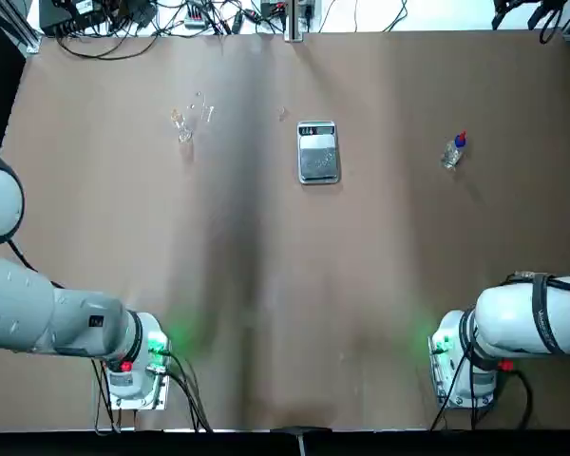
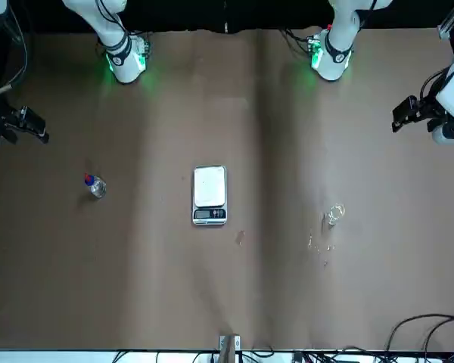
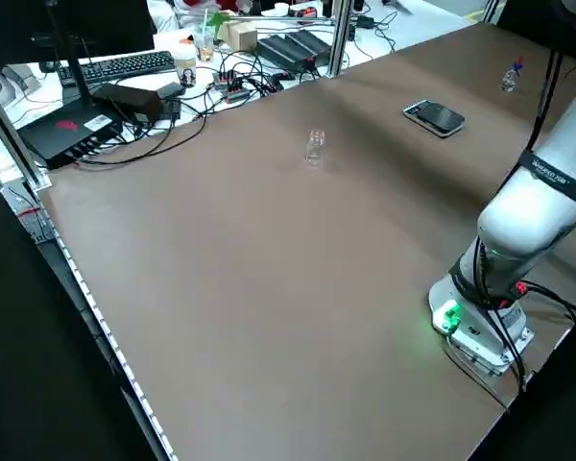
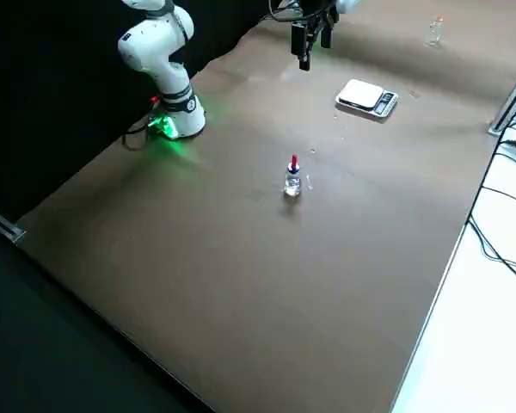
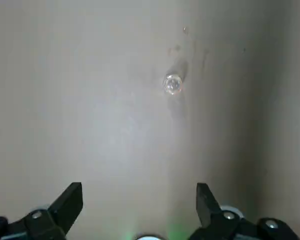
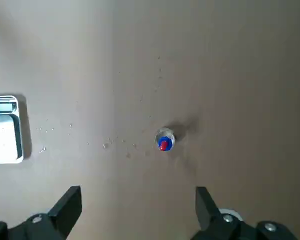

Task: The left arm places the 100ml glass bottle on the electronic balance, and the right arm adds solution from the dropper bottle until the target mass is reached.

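Clock read from the top view, 12 away from my bases, balance as hub. My left gripper (image 5: 140, 185) hangs above the table, fingers apart, nothing between them; my right gripper (image 6: 139, 189) likewise, over on my right side. Electronic balance (image 1: 318, 152) flat, display end at 12; 100ml glass bottle (image 1: 185, 133) upright toward 9, clear droplets (image 1: 209, 113) near it; dropper bottle (image 1: 453, 152) upright at 3, red tip (image 4: 294, 160) up.
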Available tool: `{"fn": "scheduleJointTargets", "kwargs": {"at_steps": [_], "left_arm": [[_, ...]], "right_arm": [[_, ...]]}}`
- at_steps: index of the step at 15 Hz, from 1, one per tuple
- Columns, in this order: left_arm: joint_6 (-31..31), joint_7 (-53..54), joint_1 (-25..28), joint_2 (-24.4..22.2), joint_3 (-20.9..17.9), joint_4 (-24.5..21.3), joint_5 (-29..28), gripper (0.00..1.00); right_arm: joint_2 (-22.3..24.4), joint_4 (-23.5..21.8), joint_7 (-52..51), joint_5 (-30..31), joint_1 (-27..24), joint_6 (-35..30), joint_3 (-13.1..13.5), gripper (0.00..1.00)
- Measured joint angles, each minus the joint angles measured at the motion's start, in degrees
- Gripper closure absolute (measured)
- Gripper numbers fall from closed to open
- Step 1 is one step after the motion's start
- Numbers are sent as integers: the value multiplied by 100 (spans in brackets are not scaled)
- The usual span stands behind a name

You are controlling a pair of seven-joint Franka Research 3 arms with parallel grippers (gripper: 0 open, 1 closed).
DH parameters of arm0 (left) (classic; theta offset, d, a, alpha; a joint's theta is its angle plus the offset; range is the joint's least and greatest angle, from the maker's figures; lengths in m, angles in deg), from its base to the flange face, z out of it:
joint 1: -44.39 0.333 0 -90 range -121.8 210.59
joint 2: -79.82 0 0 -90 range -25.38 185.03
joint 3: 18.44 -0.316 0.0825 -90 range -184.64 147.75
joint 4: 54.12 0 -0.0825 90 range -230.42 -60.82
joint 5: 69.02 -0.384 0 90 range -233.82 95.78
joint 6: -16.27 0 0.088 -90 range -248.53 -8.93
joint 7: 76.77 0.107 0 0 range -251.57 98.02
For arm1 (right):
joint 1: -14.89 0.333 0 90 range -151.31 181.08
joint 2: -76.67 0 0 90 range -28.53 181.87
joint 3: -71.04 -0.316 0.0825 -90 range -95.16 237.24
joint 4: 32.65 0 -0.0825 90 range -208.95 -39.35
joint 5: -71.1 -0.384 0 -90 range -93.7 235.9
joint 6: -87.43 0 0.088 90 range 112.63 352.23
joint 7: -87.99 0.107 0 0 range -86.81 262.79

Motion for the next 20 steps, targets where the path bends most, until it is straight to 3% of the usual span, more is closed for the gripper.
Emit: {"fn": "scheduleJointTargets", "kwargs": {"at_steps": [6, 9, 12, 17, 20], "left_arm": [[-552, 0, -51, 857, 17, -79, 354, 0], [-1196, 6, -88, 1394, 20, -179, 376, 0], [-2201, 74, -82, 1742, 18, -605, 376, 0], [-4006, 87, -182, 2159, 27, -1721, 376, 0], [-4262, 87, -313, 2457, 30, -1774, 376, 0]], "right_arm": [[-20, -4, -1, 0, -4, 19, 2, 0], [-60, -6, -1, 0, -8, 35, 6, 0], [-151, -7, -1, 0, -22, 74, 17, 0], [-358, -49, -1, -3, -160, 93, 44, 0], [-445, -58, -1, -3, -183, 97, 45, 0]]}}
